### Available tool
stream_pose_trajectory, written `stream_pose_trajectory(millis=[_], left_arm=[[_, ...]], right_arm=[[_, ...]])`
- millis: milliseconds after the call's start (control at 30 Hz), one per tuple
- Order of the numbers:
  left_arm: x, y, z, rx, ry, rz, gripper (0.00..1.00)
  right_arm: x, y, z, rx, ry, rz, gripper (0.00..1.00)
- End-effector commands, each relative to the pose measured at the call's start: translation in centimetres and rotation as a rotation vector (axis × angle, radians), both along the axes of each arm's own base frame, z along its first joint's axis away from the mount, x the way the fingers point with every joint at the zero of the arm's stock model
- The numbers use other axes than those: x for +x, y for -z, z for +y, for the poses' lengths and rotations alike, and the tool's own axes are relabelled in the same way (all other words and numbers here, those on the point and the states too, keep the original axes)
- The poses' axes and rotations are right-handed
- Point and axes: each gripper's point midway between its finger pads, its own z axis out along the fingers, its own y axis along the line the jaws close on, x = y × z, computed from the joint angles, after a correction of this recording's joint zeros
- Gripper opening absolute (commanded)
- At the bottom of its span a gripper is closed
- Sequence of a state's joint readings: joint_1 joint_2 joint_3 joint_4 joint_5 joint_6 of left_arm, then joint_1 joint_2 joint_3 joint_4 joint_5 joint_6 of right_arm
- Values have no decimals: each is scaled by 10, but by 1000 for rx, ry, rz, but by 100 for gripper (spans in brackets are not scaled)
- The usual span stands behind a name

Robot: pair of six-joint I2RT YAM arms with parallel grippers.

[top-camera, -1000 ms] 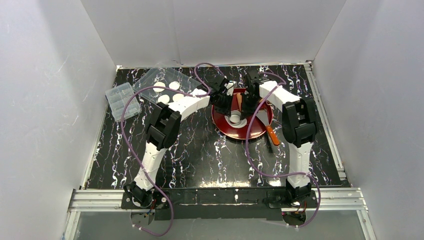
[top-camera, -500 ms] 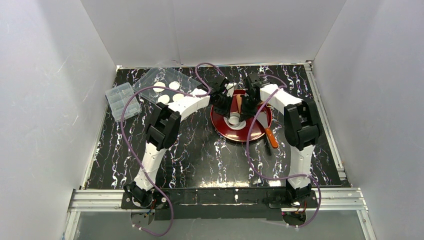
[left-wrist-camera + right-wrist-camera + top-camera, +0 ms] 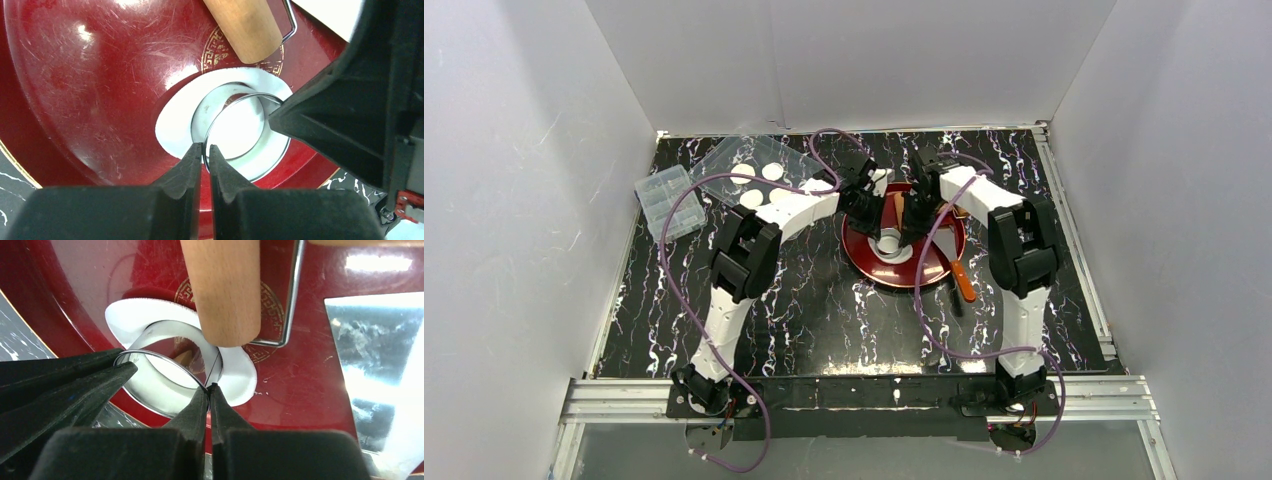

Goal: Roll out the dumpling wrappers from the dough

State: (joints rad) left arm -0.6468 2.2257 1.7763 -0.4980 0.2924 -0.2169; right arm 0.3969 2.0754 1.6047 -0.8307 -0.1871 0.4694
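Several wrappers (image 3: 751, 198) lie finished on the clear tray (image 3: 724, 155). The left claw (image 3: 205, 147) and the right claw (image 3: 210, 387) each clench the rim of the metal ring (image 3: 170, 350), which stands on the flattened dough (image 3: 172, 127) on the red plate (image 3: 864, 262).

Both arms stretched forward, left gripper (image 3: 205, 149) and right gripper (image 3: 210, 389) each pinched tight on the metal ring (image 3: 160, 337).

A metal ring (image 3: 216, 116), set on the flattened white dough (image 3: 175, 125) on a red plate (image 3: 100, 75), is pinched at its rim between the closed fingers of the left gripper (image 3: 205, 152). The ring's opposite side is met by the right gripper (image 3: 280, 120). A wooden roller (image 3: 242, 25) is seen beyond.
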Motion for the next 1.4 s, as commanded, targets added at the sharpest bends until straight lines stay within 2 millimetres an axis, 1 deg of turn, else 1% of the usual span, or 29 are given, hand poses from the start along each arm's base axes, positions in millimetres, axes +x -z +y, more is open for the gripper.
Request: stream_pose_trajectory(millis=[0,100,167,200,300,367,400,433,500,567,633,700,800,867,900,933,1000,1033,1100,1167,1233,1267,1300,1367], left_arm=[[-34,39,46,229,18,170,0],[-14,31,39,209,6,139,0],[-9,27,37,206,10,130,0],[-9,26,39,211,14,127,0],[-26,29,48,220,24,158,0],[-51,37,60,234,28,232,0],[-62,39,63,237,30,271,0],[-71,40,65,235,31,307,0],[-85,42,67,221,38,354,0],[-92,45,67,215,45,381,0],[-88,49,68,228,36,374,0],[-73,52,67,237,24,341,0],[-44,48,60,233,8,293,0],[-30,44,56,227,3,274,0],[-25,41,54,224,9,259,0],[-25,40,55,230,15,254,0],[-31,40,62,246,26,259,0],[-37,36,64,242,30,260,0],[-55,37,72,236,43,291,0],[-80,43,82,236,50,349,0],[-97,51,89,248,47,410,0],[-101,56,92,258,43,421,0],[-99,59,93,265,40,415,0],[-87,58,91,279,35,379,0]], right_arm=[[-24,5,-6,5,47,4,1],[-41,2,1,37,67,1,1],[-44,0,6,59,83,-4,1],[-41,-1,8,71,84,-8,1],[-22,-3,8,52,71,-27,1],[-3,-5,5,35,67,-33,1],[9,-10,6,43,71,-40,1],[15,-10,3,44,82,-33,1],[19,-10,-1,26,96,-37,1],[11,-7,-3,31,108,-32,1],[-8,-2,-2,53,121,-4,1],[-32,3,1,58,114,24,1],[-65,3,7,57,91,44,1],[-73,1,14,92,102,53,1],[-71,0,16,106,105,50,1],[-67,1,15,99,106,44,1],[-45,-2,15,82,103,7,1],[-34,-1,12,70,107,0,1],[-9,0,7,57,121,-5,1],[10,-3,4,45,126,-23,1],[13,-3,2,28,116,-28,1],[10,-1,1,26,111,-22,1],[2,1,0,27,106,-11,1],[-20,5,-2,35,98,16,1]])
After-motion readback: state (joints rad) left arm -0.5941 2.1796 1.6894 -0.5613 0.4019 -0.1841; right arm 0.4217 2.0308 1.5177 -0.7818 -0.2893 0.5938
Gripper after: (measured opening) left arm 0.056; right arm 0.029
